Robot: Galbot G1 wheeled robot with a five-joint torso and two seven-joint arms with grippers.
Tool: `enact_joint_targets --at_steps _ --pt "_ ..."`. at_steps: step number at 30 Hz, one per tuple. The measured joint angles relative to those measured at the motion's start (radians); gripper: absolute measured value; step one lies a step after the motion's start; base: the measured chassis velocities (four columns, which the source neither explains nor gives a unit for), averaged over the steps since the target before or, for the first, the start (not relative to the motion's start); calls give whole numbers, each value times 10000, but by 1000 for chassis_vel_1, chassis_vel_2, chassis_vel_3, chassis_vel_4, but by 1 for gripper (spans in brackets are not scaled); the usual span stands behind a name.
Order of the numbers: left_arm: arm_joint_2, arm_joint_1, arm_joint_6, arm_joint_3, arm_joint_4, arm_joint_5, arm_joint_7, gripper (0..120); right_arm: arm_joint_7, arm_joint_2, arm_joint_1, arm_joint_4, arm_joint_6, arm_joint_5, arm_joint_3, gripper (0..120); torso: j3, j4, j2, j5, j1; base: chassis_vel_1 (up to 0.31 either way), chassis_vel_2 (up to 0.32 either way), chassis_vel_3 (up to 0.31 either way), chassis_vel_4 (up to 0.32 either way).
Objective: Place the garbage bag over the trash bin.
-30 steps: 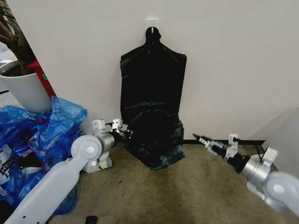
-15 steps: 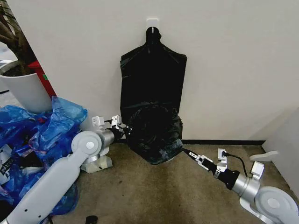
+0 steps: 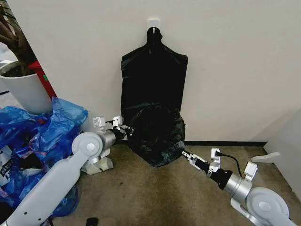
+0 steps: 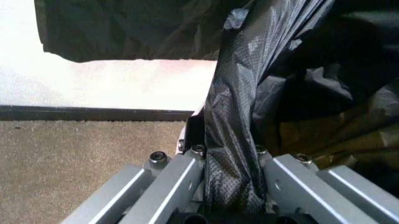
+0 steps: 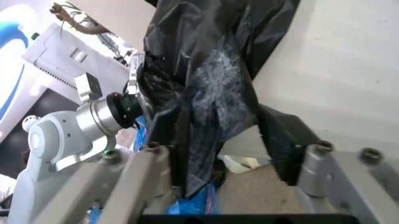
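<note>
Garbage bag (image 3: 156,136) hangs above carpet floor by the wall. Left claw (image 3: 126,132) pinches its edge; right claw (image 3: 186,155), spread w/ film between the fingers, should nip & pull evenly.

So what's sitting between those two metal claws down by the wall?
In the head view, the garbage bag bulges between them. The left gripper pinches its edge, and the right gripper has film between its fingers at the opposite lower corner.
</note>
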Motion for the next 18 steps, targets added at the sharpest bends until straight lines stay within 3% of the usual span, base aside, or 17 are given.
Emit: enact_joint_targets --at_steps 8,18 --pt "49 37 14 -23 -87 -2 30 1 165 63 -144 154 227 -360 -74 1 0 0 0 1 0 0 0 0 0" --pt "72 131 26 -23 -272 2 97 1 342 186 -370 -67 326 -809 -55 0 0 0 0 1 0 0 0 0 0"
